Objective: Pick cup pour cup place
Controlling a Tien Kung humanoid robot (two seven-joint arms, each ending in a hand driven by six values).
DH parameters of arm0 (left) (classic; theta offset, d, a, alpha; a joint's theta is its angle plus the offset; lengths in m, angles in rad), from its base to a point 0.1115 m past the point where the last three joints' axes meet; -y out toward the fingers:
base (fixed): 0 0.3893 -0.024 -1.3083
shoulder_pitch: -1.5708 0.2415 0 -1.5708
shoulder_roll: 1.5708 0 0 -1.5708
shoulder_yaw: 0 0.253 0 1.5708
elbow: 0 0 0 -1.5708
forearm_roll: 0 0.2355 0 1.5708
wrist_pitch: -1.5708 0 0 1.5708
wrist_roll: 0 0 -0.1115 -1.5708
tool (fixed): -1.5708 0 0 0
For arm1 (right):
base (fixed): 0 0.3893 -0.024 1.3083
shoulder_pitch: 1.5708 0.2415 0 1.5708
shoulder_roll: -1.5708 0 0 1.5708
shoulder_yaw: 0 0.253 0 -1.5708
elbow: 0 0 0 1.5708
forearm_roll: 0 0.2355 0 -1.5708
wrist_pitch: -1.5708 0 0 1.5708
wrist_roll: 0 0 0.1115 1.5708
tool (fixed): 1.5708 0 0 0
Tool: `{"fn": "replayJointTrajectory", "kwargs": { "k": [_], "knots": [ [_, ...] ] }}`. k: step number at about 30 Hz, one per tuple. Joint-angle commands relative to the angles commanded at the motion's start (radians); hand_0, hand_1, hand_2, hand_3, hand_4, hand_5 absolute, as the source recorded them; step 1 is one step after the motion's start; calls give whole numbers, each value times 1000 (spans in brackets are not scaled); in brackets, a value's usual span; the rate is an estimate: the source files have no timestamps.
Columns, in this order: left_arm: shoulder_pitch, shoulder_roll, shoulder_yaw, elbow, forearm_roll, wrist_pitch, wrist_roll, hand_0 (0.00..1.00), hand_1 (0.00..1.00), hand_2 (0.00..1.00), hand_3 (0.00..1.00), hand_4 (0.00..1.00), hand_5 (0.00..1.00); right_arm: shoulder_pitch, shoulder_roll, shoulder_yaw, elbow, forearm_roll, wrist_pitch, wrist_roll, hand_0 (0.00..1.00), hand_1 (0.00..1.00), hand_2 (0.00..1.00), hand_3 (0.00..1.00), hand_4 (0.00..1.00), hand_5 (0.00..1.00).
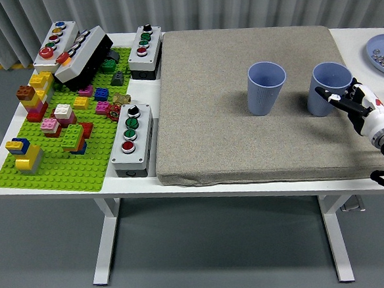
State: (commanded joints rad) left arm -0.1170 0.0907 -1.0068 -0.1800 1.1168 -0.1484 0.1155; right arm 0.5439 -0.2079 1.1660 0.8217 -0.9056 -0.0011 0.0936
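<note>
Two blue-grey cups stand upright on the grey mat. One cup is near the mat's middle right; the other cup is close to the mat's right edge. My right hand comes in from the right edge, its fingers spread and open, the thumb tip touching or almost touching the right cup's near side. It holds nothing. The cups' insides are not visible enough to tell their contents. My left arm is out of view.
A green brick baseplate with several coloured bricks fills the left of the table. Four grey button boxes stand on and around it. A blue plate with small items sits at the far right.
</note>
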Motion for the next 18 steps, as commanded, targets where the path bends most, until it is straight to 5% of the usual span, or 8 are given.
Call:
{"fn": "replayJointTrajectory", "kwargs": {
  "k": [18],
  "knots": [
    [-6,0,10,0,-3,-2,1,805,751,813,725,516,998,6,7,4,-9,4,-1,3,998,960,998,981,883,496]
  ]
}}
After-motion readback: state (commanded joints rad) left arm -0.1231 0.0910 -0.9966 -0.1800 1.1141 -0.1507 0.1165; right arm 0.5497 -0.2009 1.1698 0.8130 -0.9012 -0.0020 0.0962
